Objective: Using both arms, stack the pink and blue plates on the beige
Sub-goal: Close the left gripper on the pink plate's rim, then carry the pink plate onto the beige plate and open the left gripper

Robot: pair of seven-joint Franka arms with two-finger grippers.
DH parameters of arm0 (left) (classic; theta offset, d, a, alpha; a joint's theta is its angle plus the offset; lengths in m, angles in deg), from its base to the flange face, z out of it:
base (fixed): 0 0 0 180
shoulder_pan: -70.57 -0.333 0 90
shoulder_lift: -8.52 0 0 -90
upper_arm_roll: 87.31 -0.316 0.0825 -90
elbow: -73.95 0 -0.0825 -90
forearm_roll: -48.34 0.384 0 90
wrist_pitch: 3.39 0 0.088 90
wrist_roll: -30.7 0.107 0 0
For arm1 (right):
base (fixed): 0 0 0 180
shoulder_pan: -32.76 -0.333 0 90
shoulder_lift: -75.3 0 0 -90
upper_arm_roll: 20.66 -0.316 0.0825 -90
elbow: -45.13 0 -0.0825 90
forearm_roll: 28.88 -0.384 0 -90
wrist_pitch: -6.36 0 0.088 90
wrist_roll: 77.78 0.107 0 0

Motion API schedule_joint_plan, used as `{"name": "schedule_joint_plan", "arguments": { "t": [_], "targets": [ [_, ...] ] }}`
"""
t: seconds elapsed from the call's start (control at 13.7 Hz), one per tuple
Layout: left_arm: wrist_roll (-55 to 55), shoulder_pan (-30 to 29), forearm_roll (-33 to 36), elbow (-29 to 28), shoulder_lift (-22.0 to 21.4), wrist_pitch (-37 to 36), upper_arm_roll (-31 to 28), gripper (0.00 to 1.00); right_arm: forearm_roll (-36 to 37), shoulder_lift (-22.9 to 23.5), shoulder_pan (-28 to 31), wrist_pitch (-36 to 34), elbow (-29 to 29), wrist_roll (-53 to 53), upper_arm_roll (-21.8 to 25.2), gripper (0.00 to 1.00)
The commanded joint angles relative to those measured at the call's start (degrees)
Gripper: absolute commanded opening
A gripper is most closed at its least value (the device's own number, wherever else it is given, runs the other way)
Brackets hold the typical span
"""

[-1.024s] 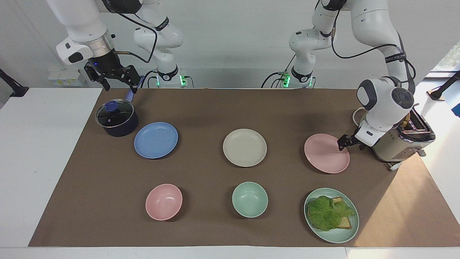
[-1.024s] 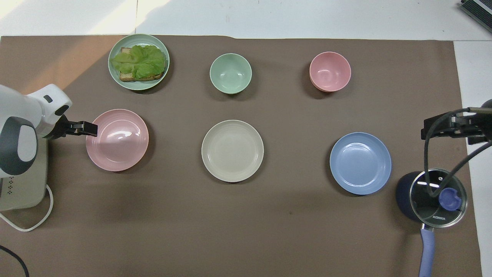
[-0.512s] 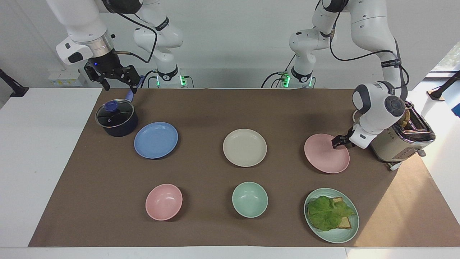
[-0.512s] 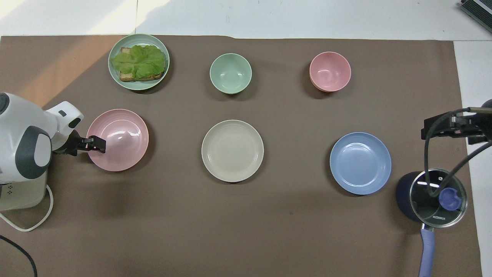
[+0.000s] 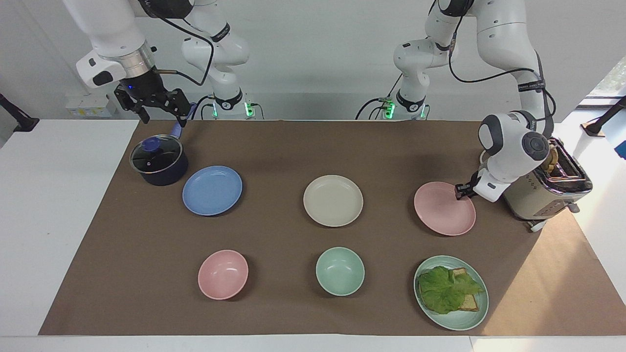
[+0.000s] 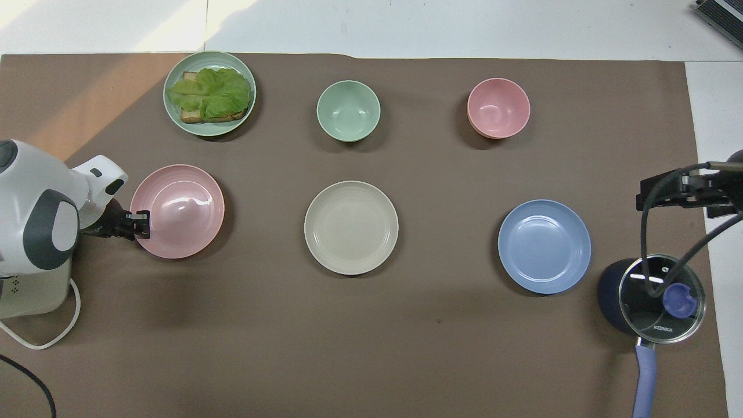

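My left gripper (image 5: 459, 194) down at the pink plate (image 5: 442, 210) rim, closing on that edge, plate flat on the mat

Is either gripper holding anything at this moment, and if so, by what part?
The left gripper is still closing on the pink plate's rim, not yet holding it, at the toaster edge. The right gripper is open above the saucepan, holding nothing.

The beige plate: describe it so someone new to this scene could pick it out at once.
On the brown mat, three shallow plates lie in a row nearer the robots than the two bowls. The beige plate is the middle one, between the blue plate and the pink plate. It is cream-coloured, and sits just nearer the robots than the mint-green bowl.
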Motion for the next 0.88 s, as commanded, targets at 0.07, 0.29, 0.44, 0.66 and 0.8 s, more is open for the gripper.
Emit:
{"name": "schedule_joint_plan", "arguments": {
  "t": [0.07,0.29,0.44,0.66,0.8],
  "targets": [
    [-0.6,0.2,-0.6,4.4,-0.9,-8.7,0.0,0.00,-1.5,-1.3,0.8,1.1,-1.5,-1.4,0.0,1.00],
    [-0.7,0.5,-4.2,10.7,-0.9,-17.8,-0.1,0.00,-1.5,-1.2,0.8,1.1,-1.5,-1.4,0.0,1.00],
    [-1.1,1.0,-6.7,14.0,-1.2,-23.1,0.0,0.00,-1.5,-1.2,0.8,1.1,-1.5,-1.4,0.0,1.00],
    [-8.8,5.0,-11.0,15.1,-2.9,-25.8,1.5,0.00,-1.5,-1.2,0.8,1.1,-1.5,-1.4,0.0,1.00],
    [-19.4,12.4,-11.2,14.1,-3.2,-23.6,1.9,0.00,-1.5,-1.2,0.8,1.1,-1.5,-1.3,0.0,1.00]
  ]
}}
